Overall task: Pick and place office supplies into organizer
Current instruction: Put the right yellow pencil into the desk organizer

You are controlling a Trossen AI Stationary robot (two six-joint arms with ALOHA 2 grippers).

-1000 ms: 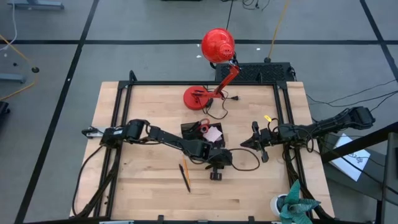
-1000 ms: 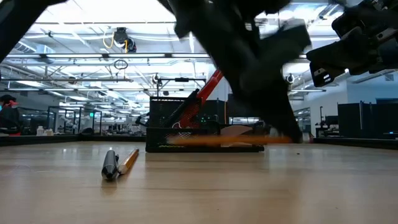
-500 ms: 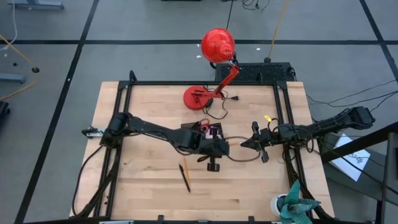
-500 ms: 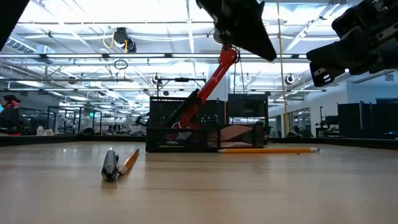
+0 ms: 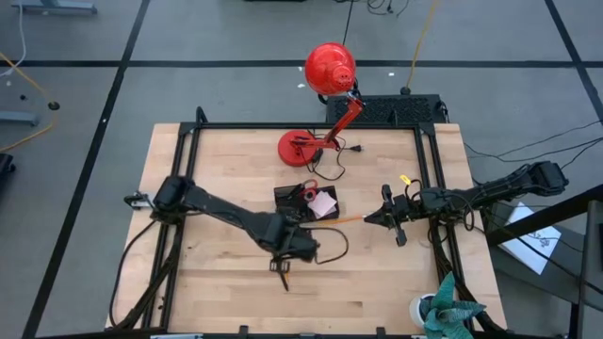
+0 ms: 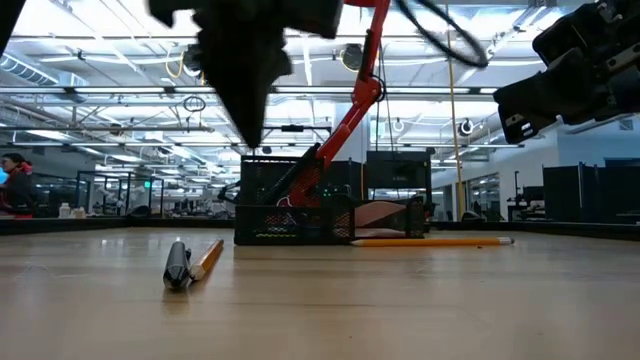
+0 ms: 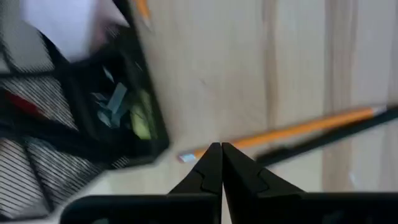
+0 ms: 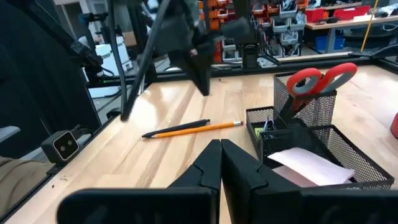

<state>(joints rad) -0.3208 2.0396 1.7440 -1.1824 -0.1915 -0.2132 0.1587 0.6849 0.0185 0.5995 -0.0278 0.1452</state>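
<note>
Your left end effector (image 5: 283, 261) hangs above the desk (image 5: 207, 282) with its fingers pinched together on nothing, right over the loose pen (image 5: 280, 270) and pencil (image 6: 208, 258) pair lying side by side near the front edge. My read: it's lined up for that pair, so it must spread before it drops, and since the two lie touching, a pinch may catch both or roll one off. The organizer (image 5: 300, 201) sits mid-desk, just beyond the left end effector, already carrying the red-handled scissors (image 8: 318, 78) upright in its tall mesh cup, the pink sticky-note pad (image 5: 324, 203) in the low tray and small clips (image 8: 268, 126) in a side compartment. A second pencil (image 5: 345, 218) lies on the desk, one end at the organizer's right side, outside it by the low view, so that one likely needs doing too. Your right end effector (image 5: 384, 217) waits at the right of the desk, fingers closed and empty, pointed toward the organizer, near that pencil's eraser end. The red lamp (image 5: 329, 68) stands behind, clear of the work.
</note>
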